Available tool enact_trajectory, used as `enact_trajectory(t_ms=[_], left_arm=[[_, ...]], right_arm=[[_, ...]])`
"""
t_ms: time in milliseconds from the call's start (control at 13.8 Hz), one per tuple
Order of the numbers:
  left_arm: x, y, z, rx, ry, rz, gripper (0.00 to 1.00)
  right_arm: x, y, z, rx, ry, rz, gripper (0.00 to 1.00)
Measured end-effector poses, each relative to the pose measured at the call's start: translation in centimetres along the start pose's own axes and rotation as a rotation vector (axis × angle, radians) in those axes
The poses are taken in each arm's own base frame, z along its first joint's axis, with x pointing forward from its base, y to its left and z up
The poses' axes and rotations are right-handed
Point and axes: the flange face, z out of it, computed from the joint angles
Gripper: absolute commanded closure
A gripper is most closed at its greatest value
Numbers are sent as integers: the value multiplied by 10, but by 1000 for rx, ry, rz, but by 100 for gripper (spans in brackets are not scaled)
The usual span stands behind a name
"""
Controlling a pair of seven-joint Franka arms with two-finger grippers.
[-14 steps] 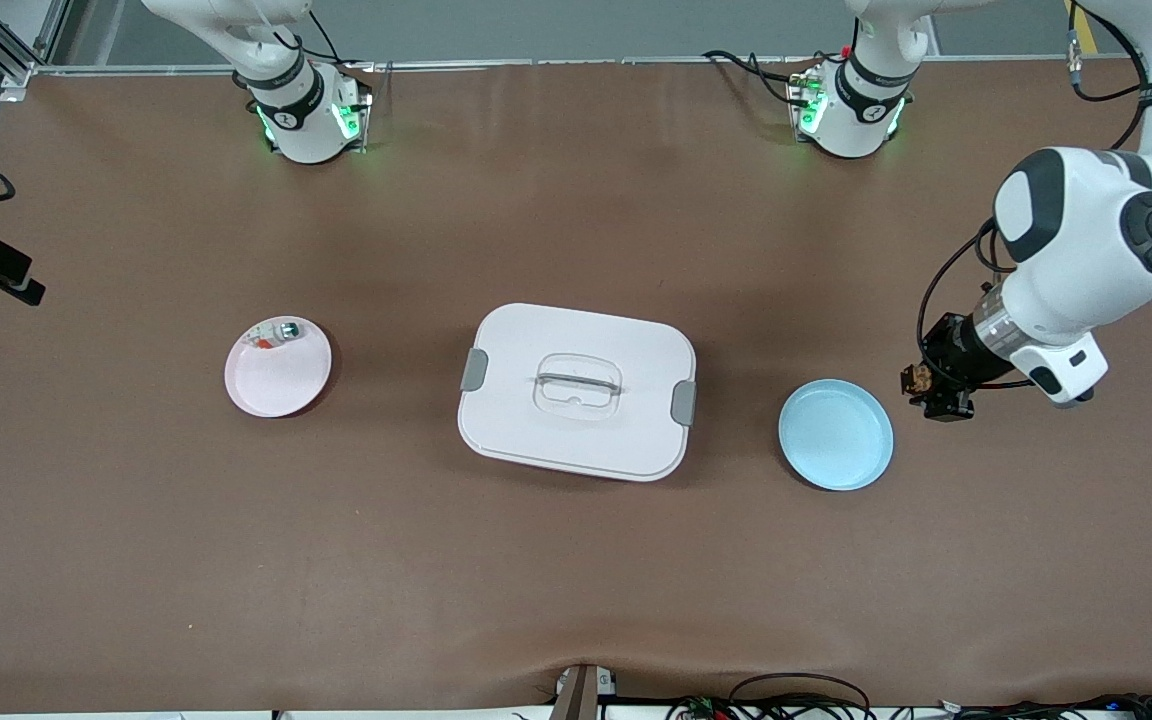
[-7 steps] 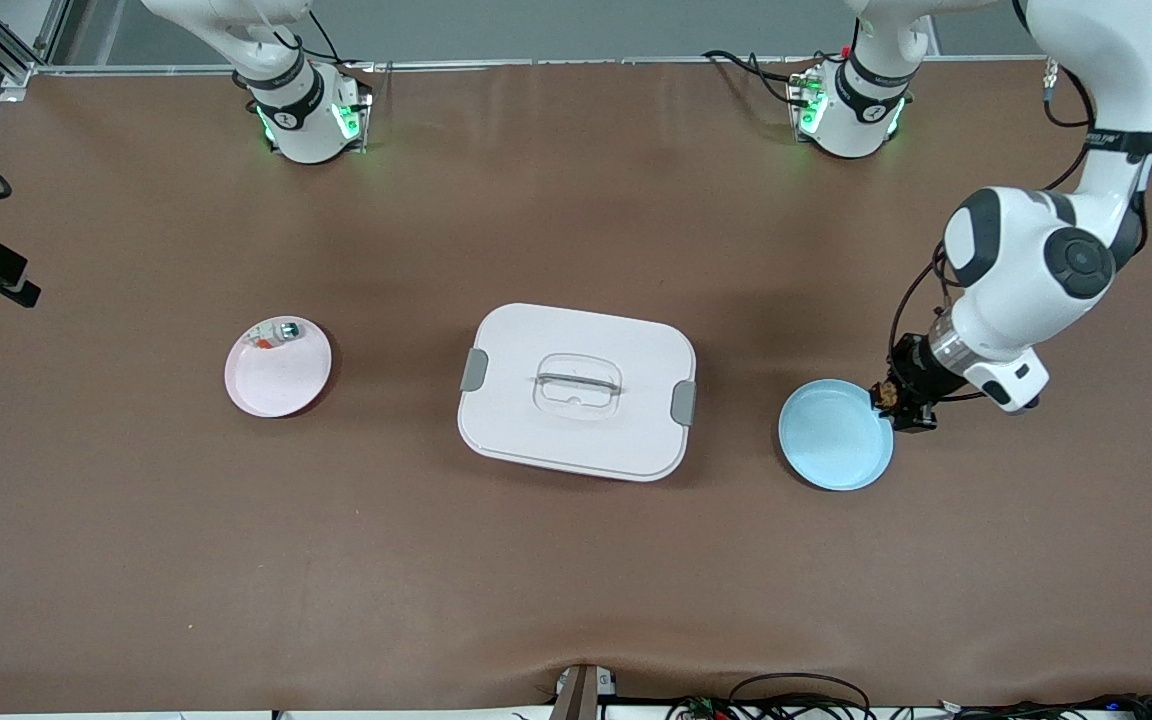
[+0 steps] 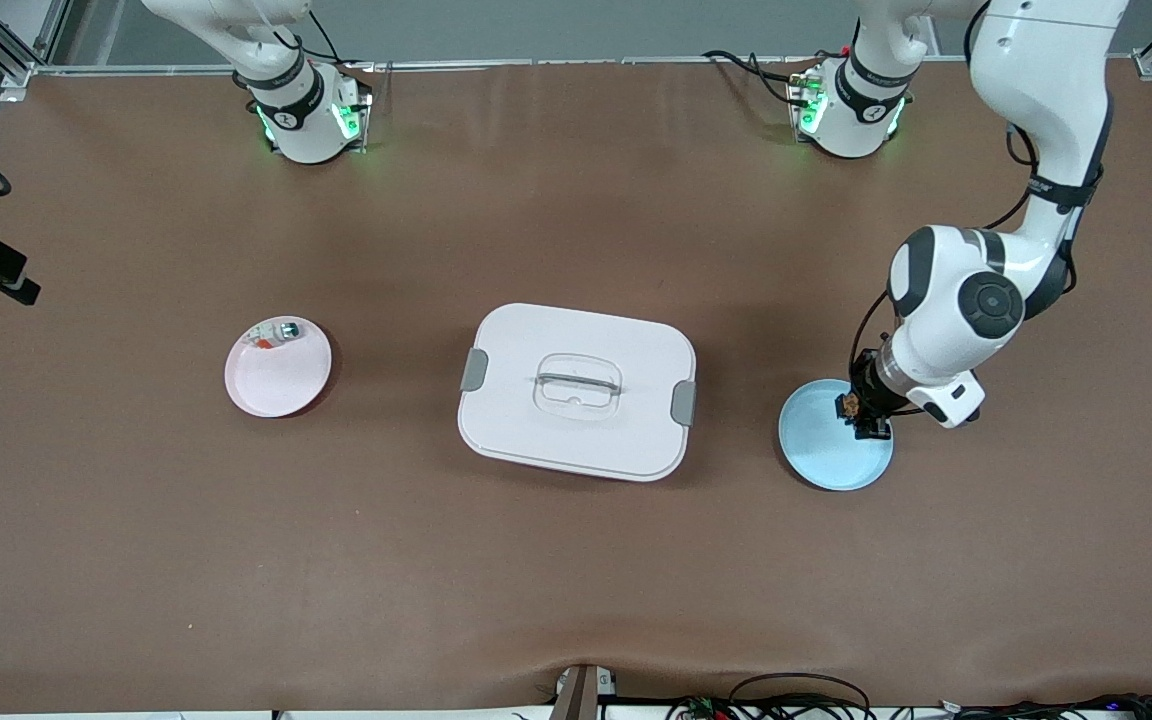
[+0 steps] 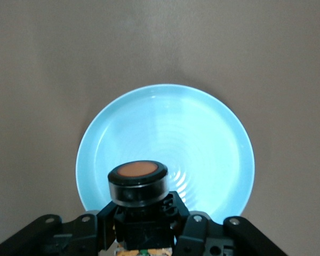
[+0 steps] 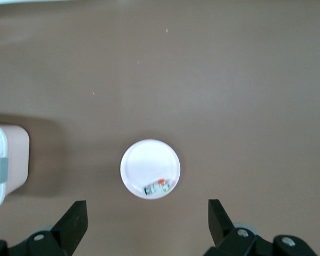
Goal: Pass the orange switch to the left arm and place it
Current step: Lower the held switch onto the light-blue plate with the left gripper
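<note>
Left pincer (image 4: pixel 141 226) clamps orange switch (image 4: pixel 138 183) (over blue plate (image 4: pixel 213 144)).

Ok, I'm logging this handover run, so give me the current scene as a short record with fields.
left gripper: over the blue plate, shut on the orange switch
right gripper: open, high over the pink plate, waiting
box: lid on, mid-table between the two plates
pink plate contents: small white part with an orange bit beside it
blue plate contents: nothing lying in it
</note>
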Motion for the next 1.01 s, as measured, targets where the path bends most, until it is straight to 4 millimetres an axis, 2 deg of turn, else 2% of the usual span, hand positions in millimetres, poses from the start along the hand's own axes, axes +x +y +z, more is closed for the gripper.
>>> enact_trajectory(t_ms=[145,434,723,1012], left_arm=[[-4,4,10,6,22,9,100],[-5,15,30,18,34,12,100],[-4,15,43,34,39,12,100],[-4,15,54,47,43,13,100]], right_arm=[[-9,0,4,0,-68,2,0],[-13,-4,-4,1,-65,-5,0],[-14,-5,-5,1,-64,-3,0],[-14,-8,-5,-1,-66,82,0]])
